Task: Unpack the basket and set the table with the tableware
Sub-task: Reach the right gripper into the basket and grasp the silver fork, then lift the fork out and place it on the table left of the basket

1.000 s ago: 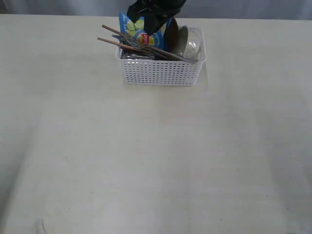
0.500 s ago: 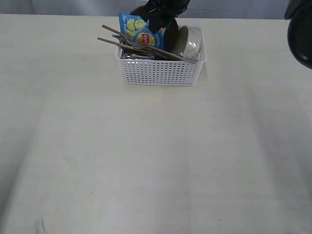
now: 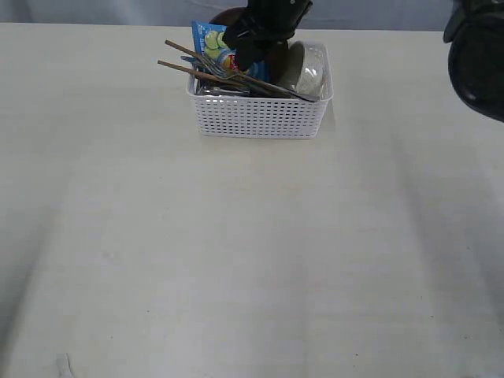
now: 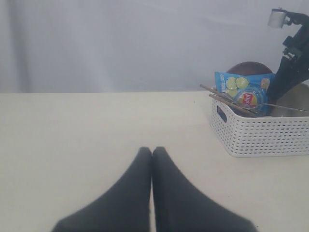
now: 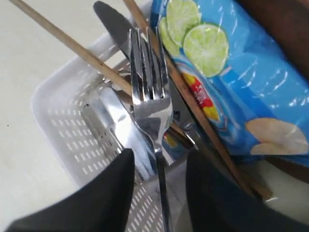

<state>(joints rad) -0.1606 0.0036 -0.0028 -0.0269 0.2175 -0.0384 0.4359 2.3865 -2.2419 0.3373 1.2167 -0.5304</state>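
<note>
Dropped right pincer (image 5: 159, 162) lower into the basket (image 3: 260, 118) over the last second and spread it wider; now straddling the fork (image 5: 150, 104) shaft, not pinching yet. Reads as lining up the first pick. Parked left pincer (image 4: 152, 151) pressed together over bare surface (image 3: 236, 260), well apart from basket. Still packed with knife (image 5: 113, 21), chopsticks (image 5: 72, 46), bowl (image 3: 307, 71), plate (image 4: 248, 66) and chip bag (image 5: 231, 87). Yet to lay anything out.
</note>
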